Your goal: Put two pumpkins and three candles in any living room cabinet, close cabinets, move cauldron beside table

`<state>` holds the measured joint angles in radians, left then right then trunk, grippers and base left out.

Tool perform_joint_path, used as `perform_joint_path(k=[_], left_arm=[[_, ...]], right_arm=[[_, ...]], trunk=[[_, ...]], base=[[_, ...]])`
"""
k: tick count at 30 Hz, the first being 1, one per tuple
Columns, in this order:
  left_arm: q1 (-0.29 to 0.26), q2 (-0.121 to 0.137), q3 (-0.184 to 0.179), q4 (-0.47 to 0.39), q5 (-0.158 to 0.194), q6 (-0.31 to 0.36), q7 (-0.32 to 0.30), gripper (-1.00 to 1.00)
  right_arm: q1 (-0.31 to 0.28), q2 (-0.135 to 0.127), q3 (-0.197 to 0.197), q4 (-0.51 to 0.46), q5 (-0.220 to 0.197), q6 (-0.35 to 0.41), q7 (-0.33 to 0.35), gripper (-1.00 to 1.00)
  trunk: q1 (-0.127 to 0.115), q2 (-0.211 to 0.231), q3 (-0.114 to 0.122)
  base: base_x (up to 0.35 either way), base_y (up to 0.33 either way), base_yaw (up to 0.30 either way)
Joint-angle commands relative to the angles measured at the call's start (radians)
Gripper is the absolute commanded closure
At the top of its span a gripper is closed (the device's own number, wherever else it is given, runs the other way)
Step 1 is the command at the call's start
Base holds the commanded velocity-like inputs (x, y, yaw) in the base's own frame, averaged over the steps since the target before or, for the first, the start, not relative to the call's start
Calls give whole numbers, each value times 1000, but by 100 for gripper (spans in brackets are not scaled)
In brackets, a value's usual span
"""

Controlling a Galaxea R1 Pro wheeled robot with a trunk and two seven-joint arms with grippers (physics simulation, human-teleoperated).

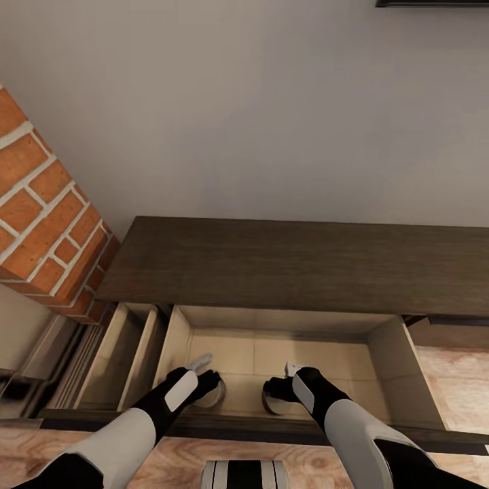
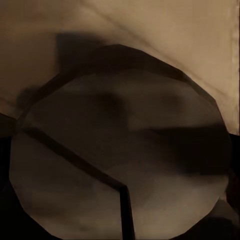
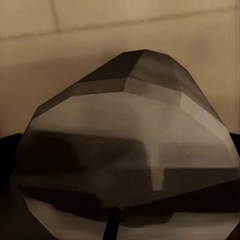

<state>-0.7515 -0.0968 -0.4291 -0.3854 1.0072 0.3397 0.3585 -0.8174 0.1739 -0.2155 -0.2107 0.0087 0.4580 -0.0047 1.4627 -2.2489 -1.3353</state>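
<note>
Both hands low in open cabinet [image 1: 285, 268] drawer

open drawer [image 1: 204, 353] – back half of floor bare, passable | front edge – two rounded grey objects [image 1: 212, 397] under both arms | brick chimney [image 1: 47, 224] crowds left side

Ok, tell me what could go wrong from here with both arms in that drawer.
The left tool and right tool sit low in the open drawer; lifting carelessly could snag its front edge. The round grey object in the left tool could drop when released.
</note>
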Motion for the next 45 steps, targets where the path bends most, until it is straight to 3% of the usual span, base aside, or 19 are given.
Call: perform_joint_path(k=[1,10,20,29,45], left_arm=[[0,1,-8,-13,7,2,9,100],[0,1,-8,-40,6,2,8,100],[-1,-8,-8,26,4,6,16,100],[-6,-9,-8,45,5,4,20,100],[-18,-9,-7,65,5,3,22,100]], right_arm=[[-1,1,-6,-2,0,5,-2,100],[-3,1,-7,-3,-1,4,-9,100],[-3,1,-8,-3,-1,4,-9,100],[-3,1,-9,2,-4,5,-57,100],[-18,1,-10,13,-7,18,-63,100]], trunk=[[0,0,-1],[0,0,-1],[0,0,-1],[0,0,-1],[0,0,-1]], base=[[0,0,0],[0,0,0],[0,0,0],[0,0,0],[0,0,0]])
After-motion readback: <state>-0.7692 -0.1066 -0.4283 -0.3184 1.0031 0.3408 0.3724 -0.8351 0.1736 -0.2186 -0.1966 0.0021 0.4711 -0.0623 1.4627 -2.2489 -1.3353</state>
